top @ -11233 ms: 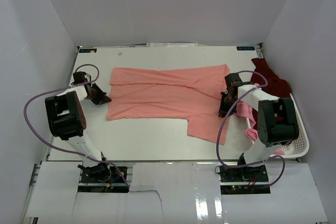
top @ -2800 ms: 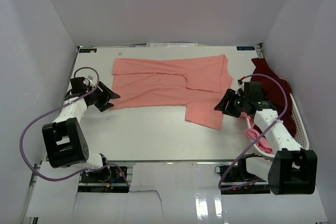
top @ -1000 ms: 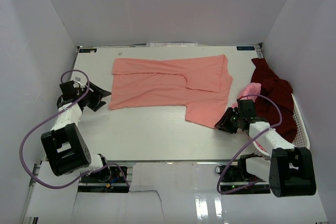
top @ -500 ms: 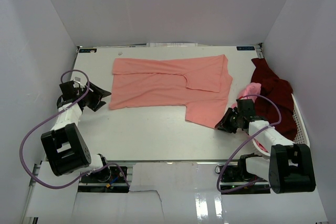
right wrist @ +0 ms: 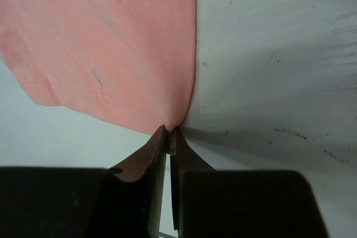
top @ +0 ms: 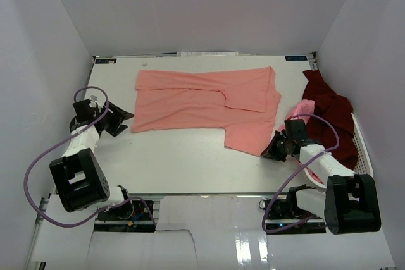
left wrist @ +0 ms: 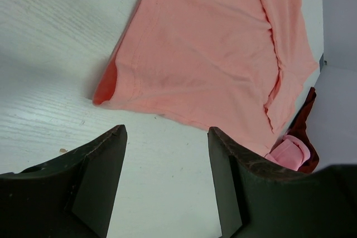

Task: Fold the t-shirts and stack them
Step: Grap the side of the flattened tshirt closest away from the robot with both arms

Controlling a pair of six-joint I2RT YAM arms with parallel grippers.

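From above, the salmon-pink t-shirt (top: 209,102) lay flat on the white table (top: 177,162), spread wide across the far half. 1 part of it hung down toward the near side on the right. The left gripper (top: 126,122) was held above the table near the shirt's left edge and did not touch it. The right gripper (top: 268,152) was down at the shirt's near right corner. The lighter pink t-shirt (top: 300,109) was bunched up just behind the right arm. It touched the dark maroon t-shirt (top: 329,115), which lay in a heap at the far end of the white basket (top: 362,150) on the right side. From the left wrist, the 2 fingers stood wide apart with nothing between them but bare table. The salmon shirt's left corner lay just ahead of them, a little curled up. The pink and maroon shirts showed far off at the other side. From the right wrist, the 2 fingers were pinched tight together. The very tip of the salmon shirt's corner, by its stitched hem, was caught between them, and the cloth was drawn to a point there.
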